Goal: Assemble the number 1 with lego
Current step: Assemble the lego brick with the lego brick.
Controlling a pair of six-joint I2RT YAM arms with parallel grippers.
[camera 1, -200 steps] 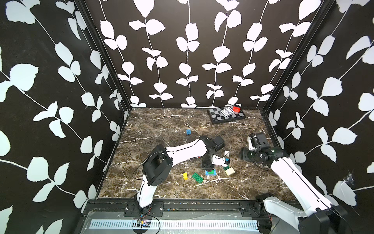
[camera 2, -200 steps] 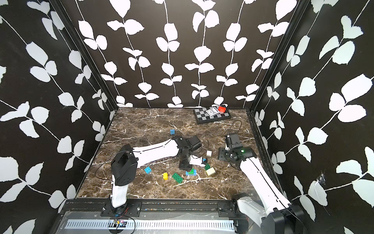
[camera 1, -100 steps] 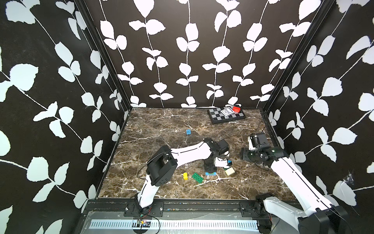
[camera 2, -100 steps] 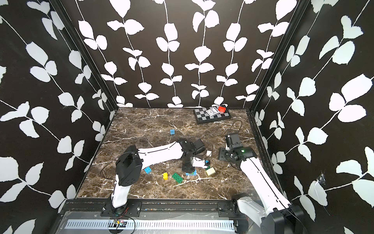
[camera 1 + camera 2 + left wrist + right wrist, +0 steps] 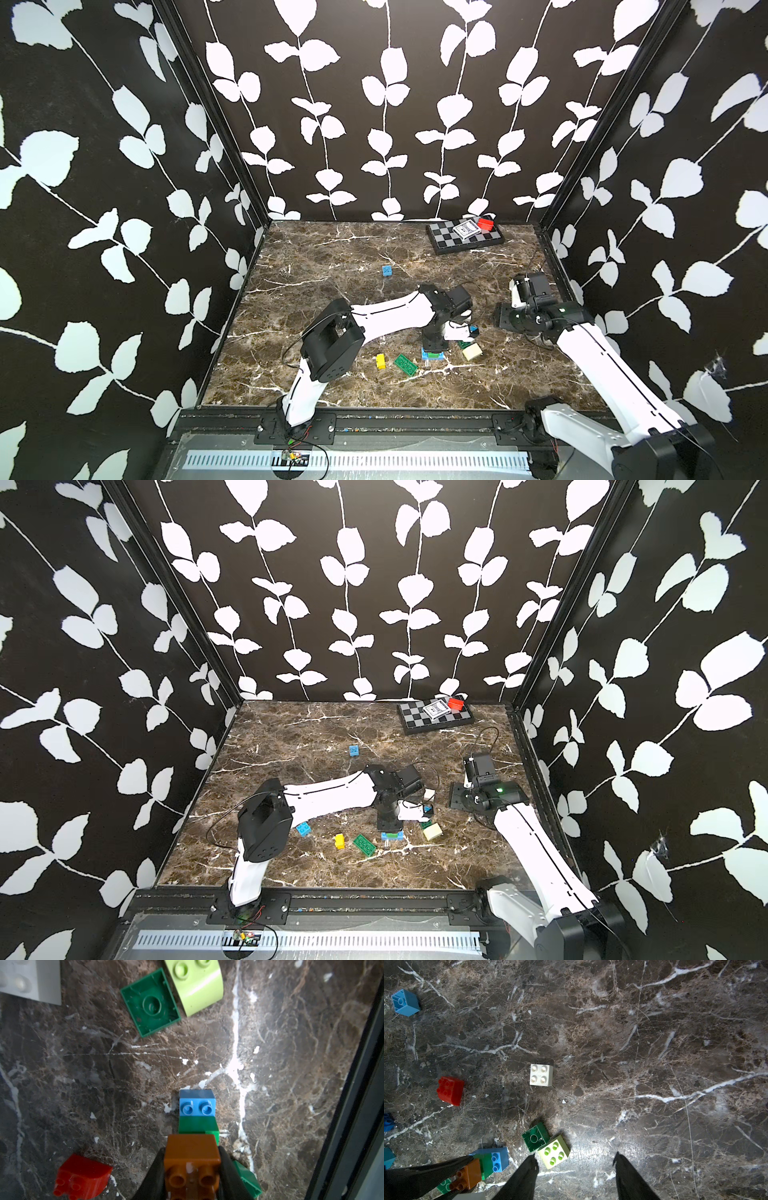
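Spreading across both top views, the marble table is seen with lego scattered right of centre in the lower half of the frame. The left gripper is positioned there, its fingers pinching an orange brick, which is set touching a green brick joined to a blue brick. The right gripper is held empty, fingers spread, toward the table's right edge. A lime brick is touched by an upturned dark green brick.
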